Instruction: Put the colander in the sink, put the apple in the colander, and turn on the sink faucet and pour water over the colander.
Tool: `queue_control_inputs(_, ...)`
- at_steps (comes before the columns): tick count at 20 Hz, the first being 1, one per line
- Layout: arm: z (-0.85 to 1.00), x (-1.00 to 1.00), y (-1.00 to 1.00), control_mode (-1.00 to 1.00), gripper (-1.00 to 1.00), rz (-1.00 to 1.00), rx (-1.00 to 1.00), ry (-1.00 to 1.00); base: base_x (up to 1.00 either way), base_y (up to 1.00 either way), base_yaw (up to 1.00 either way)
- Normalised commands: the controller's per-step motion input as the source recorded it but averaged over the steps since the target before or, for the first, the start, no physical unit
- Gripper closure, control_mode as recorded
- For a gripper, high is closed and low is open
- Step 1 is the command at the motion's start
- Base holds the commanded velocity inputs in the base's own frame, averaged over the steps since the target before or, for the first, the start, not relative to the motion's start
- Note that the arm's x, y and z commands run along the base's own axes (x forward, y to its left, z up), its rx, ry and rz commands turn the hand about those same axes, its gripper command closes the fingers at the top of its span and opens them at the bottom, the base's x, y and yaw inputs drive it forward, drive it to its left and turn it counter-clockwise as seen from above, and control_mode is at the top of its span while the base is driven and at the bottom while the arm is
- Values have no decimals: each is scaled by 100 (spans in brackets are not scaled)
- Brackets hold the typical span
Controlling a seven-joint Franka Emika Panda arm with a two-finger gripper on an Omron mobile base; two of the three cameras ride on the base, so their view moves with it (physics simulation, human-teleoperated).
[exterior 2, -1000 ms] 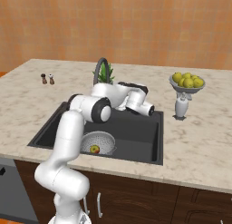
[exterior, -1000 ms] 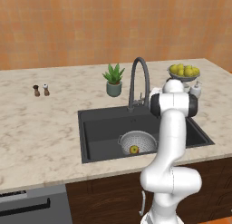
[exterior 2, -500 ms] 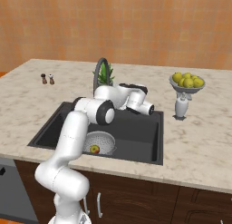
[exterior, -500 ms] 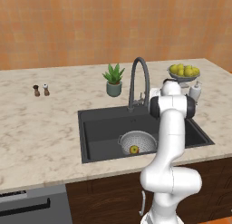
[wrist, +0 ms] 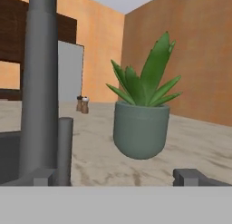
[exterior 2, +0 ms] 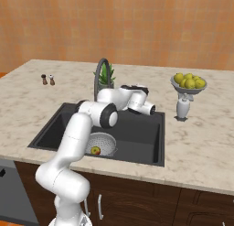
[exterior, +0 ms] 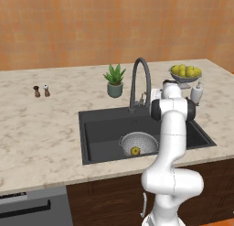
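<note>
The grey pierced colander [exterior: 138, 143] sits in the front part of the black sink [exterior: 103, 129], also seen as colander [exterior 2: 101, 143] in sink [exterior 2: 137, 138]. The small apple [exterior: 135, 151] [exterior 2: 95, 150] lies inside it. The dark gooseneck sink faucet [exterior: 139, 81] [exterior 2: 101, 74] stands at the back rim. My gripper [exterior 2: 125, 89] [exterior: 153, 93] hovers open beside the faucet's base, holding nothing. In the hand view the gripper [wrist: 118, 177] faces the faucet's thick column [wrist: 41, 82], and its short side post [wrist: 65, 150] stands just inside the left fingertip [wrist: 43, 177].
A potted spiky plant [exterior: 114, 81] [wrist: 141, 114] stands behind the sink, left of the faucet. A footed bowl of yellow-green fruits [exterior: 185, 72] [exterior 2: 188, 82] and a white dispenser [exterior: 197, 93] stand to the right. Two small shakers [exterior: 41, 90] are far left.
</note>
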Motion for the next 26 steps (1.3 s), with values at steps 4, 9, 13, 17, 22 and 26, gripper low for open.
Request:
queue_control_inputs(4,1,19,3,-100,-100,0,0,0,0,0,0)
queue_control_inputs(9,0,22,5,-100,-100,0,0,0,0,0,0)
queue_control_inputs(13,4,5,4,-100,-100,0,0,0,0,0,0)
queue_control_inputs(17,19,0,6,-100,-100,0,0,0,0,0,0)
queue_control_inputs(22,21,2,10,-100,-100,0,0,0,0,0,0)
queue_control_inputs(26,-9,6,19,-100,-100,-2,0,3,0,0,0)
